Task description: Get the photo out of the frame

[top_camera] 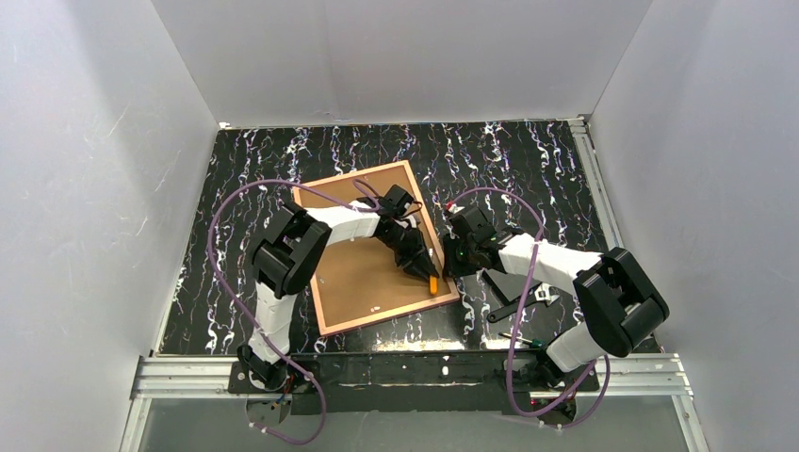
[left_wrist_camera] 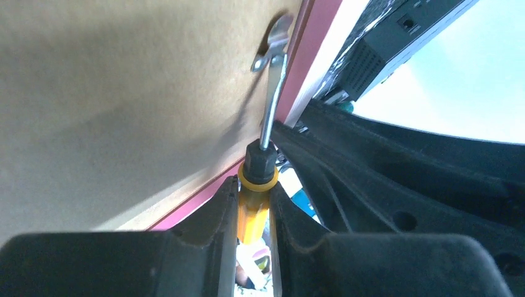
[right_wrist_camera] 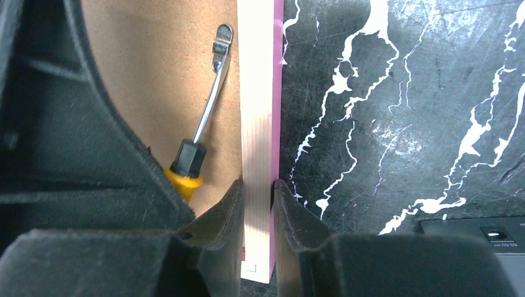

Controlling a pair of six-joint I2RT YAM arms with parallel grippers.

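The frame lies back up on the black, white-veined surface, left of centre and turned at an angle, with its brown backing board facing the overhead camera. The photo cannot be seen in any view. The left tool is closed on the yellow-orange handle of a screwdriver. The screwdriver's steel shaft slants across the board to a small metal tab just inside the frame's right rail, and its tip sits at that tab. The right tool is clamped on the same rail close by, one finger on the inner side over the board and the other on the pink outer side. The two tools nearly touch at the frame's lower right edge.
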